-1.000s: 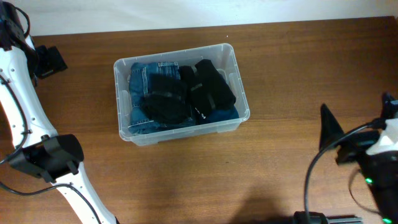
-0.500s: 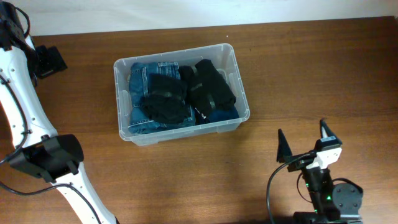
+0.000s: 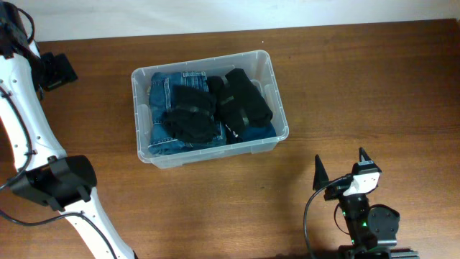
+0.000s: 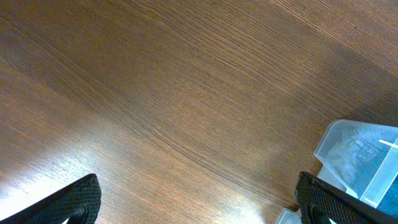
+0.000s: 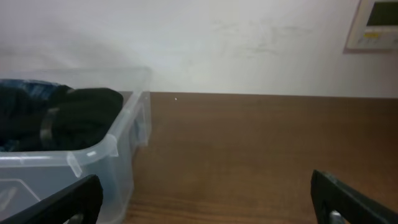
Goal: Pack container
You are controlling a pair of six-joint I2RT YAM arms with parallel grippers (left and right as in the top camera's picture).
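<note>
- The right gripper (image 3: 340,161) stands over bare table (image 3: 374,79) near the front edge, well apart from the container (image 3: 215,153). Its two fingers (image 3: 319,167) are spread wide, with nothing between them and nothing touched.
- In the right wrist view, the right gripper (image 5: 205,211) shows only as two dark tips at the bottom corners, far apart, with open wood between them.
- The left gripper (image 3: 57,70) sits at the far left of the table, apart from the container. From overhead I cannot tell how its fingers stand.
- The left wrist view settles it: the left gripper (image 4: 199,208) has its tips at the two bottom corners, wide apart, holding nothing above bare wood.
- The container sits left of the table's middle, toward the back. It holds folded jeans (image 3: 164,108) with black clothes (image 3: 244,101) on top.
- Only the overhead view shows the whole load and both arms.
- The right wrist view sees the container (image 5: 118,158) from the side, with dark cloth rising to about rim height, and a pale wall with a panel (image 5: 373,25) behind.
- The left wrist view catches just one corner of the container (image 4: 354,155), at lower right.
</note>
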